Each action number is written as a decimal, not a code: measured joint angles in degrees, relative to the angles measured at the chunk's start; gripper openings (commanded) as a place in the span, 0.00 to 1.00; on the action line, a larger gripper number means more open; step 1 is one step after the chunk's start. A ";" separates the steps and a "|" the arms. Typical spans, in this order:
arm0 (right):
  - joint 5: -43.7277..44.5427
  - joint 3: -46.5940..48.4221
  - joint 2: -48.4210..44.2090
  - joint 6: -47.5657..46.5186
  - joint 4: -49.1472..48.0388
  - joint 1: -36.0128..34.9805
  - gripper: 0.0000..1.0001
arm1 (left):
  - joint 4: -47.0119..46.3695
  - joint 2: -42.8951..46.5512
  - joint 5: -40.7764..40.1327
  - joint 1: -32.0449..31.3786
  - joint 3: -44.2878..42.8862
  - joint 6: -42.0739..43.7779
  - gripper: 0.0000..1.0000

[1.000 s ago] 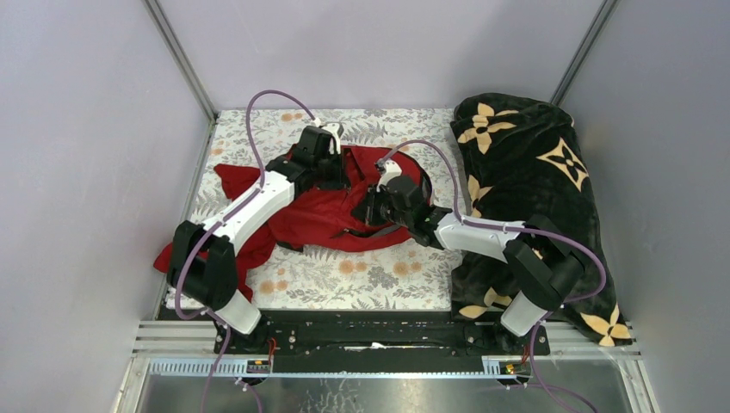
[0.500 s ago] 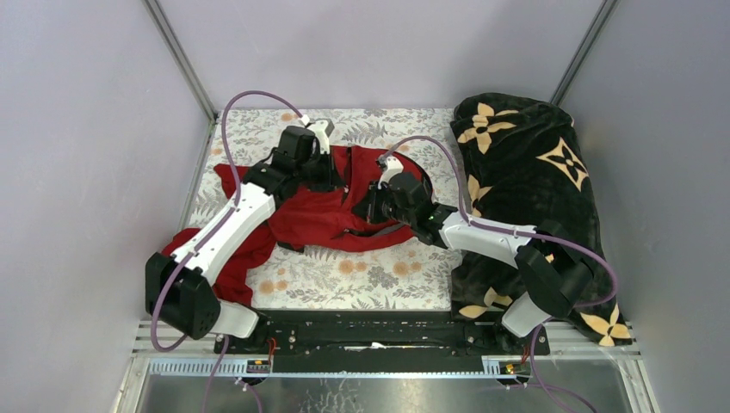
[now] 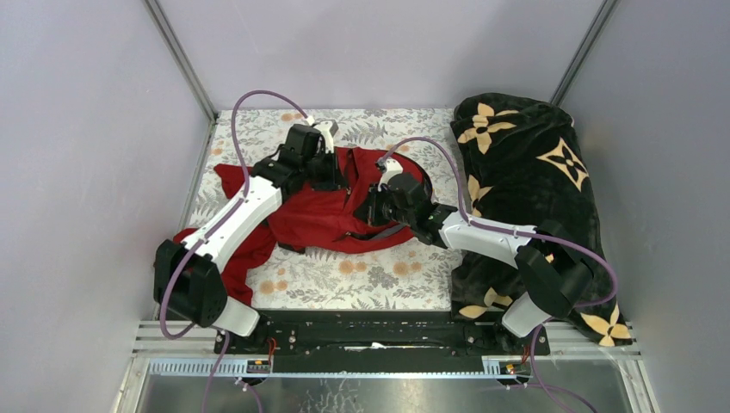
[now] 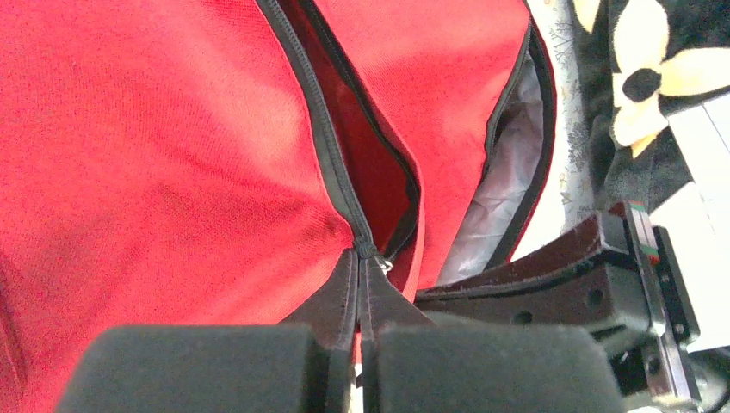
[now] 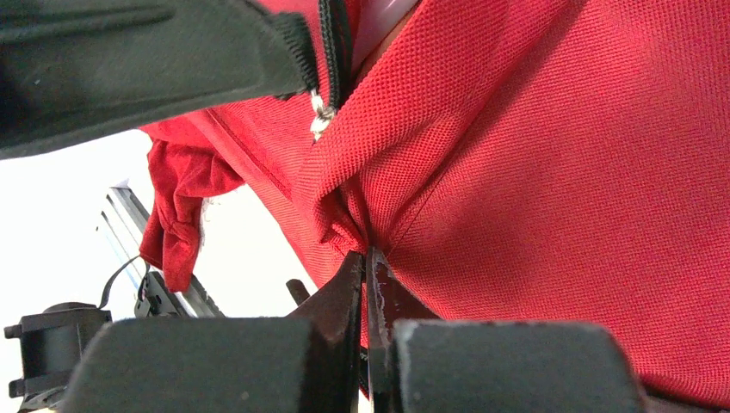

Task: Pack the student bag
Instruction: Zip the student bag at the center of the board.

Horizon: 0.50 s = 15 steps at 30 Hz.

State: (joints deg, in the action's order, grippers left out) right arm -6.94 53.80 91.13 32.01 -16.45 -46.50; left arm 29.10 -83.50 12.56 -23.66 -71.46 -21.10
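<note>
Starting at the left edge of the table [image 3: 361, 280], there's a thin red cloth [image 3: 256, 248] bunched up there, partly under the left arm. Next over is the student bag [image 3: 323, 219], lying flat around the middle of the table, a bit toward the far edge, sitting between that cloth and the blanket.

The left gripper [image 4: 360, 267] is down on the bag's far side. Its fingers are squeezed tight together right at the slider of the black zipper [image 4: 327, 146]. That zipper is part open, and beside it the main opening gapes enough to show grey lining [image 4: 508, 198].

The right gripper [image 5: 366, 258] is on the bag's right side, fingers pressed together with a fold of the red fabric pinched between them.

Over at the right edge, the black blanket with tan flowers [image 3: 525, 172] lies heaped up, with the right arm reaching across it.
</note>
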 measured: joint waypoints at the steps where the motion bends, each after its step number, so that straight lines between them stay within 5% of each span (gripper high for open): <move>1: 0.04 0.00 0.00 -0.07 0.26 0.00 0.00 | -0.13 -0.74 -0.09 0.04 -0.37 -0.04 0.00; 15: 0.42 -0.13 0.81 -0.22 0.72 -0.02 0.00 | 0.26 -4.72 -0.46 1.33 -5.68 -0.46 0.00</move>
State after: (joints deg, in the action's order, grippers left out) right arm -6.52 53.67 91.94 31.79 -15.73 -46.52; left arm 29.36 -88.23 12.10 -22.33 -77.14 -21.56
